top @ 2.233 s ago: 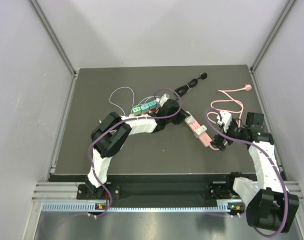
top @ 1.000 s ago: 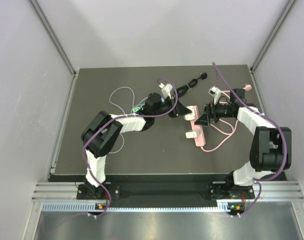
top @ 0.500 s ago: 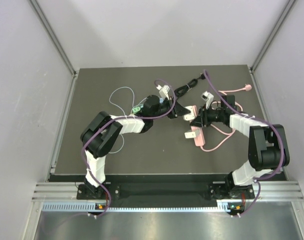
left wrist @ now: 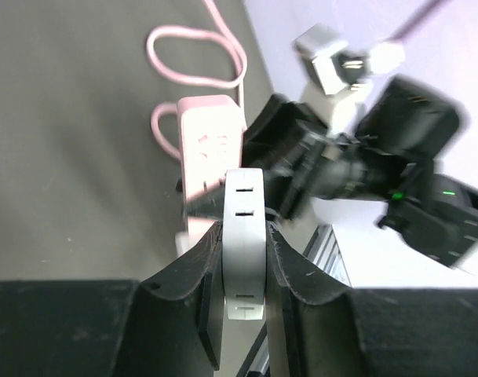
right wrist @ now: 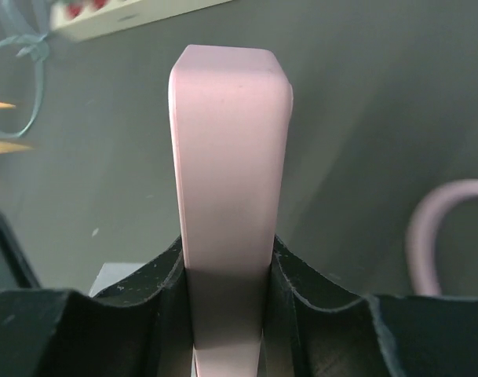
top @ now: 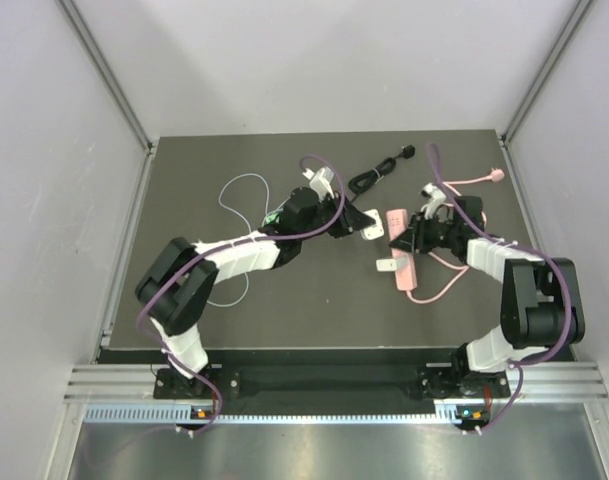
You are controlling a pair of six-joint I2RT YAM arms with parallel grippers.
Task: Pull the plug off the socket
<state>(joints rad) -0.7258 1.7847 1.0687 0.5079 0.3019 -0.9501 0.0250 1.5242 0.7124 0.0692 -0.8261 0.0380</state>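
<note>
Overhead view of a dark table (top: 234,320) with two robot arms reaching in to meet just to the 3 o'clock side of its centre. A pink socket strip (top: 407,275) lies there, running roughly from 12 to 6 o'clock. The right gripper (right wrist: 227,259) is clamped on the strip, and its wrist camera shows both black fingers (right wrist: 164,290) pressed flat against the strip's broad faces. The left gripper (top: 356,222) comes in from 9 o'clock and is closed tightly on a white plug (left wrist: 244,236), which sits just beside the far end of the strip. In the left wrist view the plug stands in front of the pink strip, and it is not possible to tell whether its pins are in the socket or clear of it. A second small white block (top: 387,266) rests against the strip's 9 o'clock side, nearer its middle. A pink cable (top: 454,278) loops on the mat at 3 o'clock of the strip, ending in a pink connector (top: 497,174) near the table's 2 o'clock corner. A black cord (top: 382,167) lies at 1 o'clock from the centre, and a thin pale wire loop (top: 234,188) lies at 10 o'clock.
</note>
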